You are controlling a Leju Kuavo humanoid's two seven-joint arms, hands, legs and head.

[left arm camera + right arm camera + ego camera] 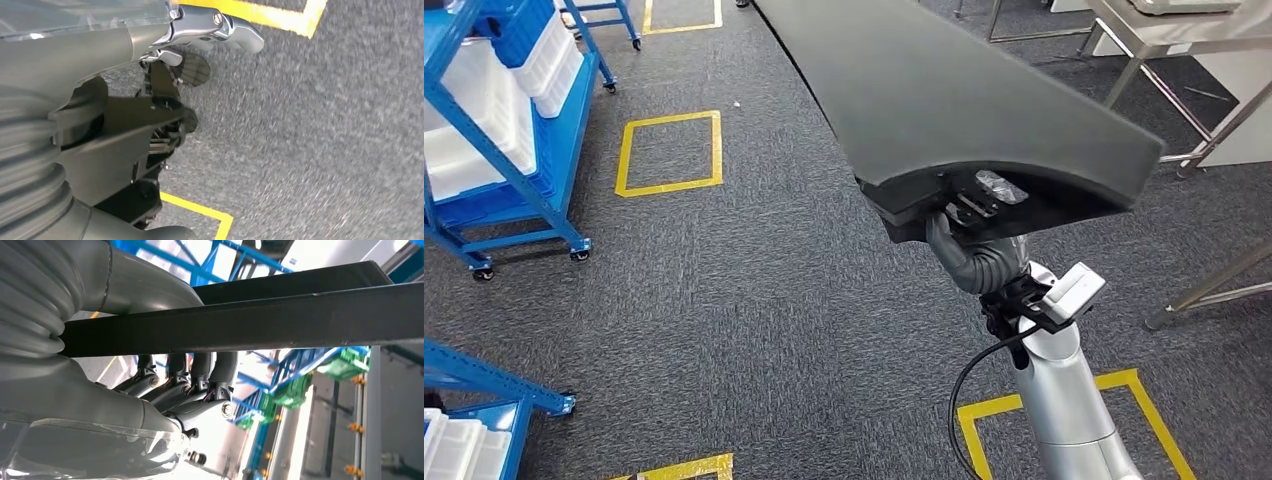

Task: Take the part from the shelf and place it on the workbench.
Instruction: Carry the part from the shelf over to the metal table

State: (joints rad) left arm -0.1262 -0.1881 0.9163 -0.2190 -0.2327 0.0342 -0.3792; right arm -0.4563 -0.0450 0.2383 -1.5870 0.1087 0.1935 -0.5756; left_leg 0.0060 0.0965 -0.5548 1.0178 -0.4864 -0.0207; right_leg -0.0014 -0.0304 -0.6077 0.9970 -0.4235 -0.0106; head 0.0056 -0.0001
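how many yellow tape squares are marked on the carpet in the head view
4 yellow tape floor outlines: one whole beside the blue shelf cart, one cut off at the top edge, one bottom centre-left, one under the right arm. The black part may hide others.

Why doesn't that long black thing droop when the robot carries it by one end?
Probably stiff: the black part runs straight out from the right hand without sagging. It may be fairly light, since one hand carries it. Being long and gripped at one end, it could swing or tip easily.

Long black part (pixel 964 90): one
Blue shelf racks (pixel 499 160): two
Yellow floor squares (pixel 670 152): four
Steel workbench frames (pixel 1169 60): two
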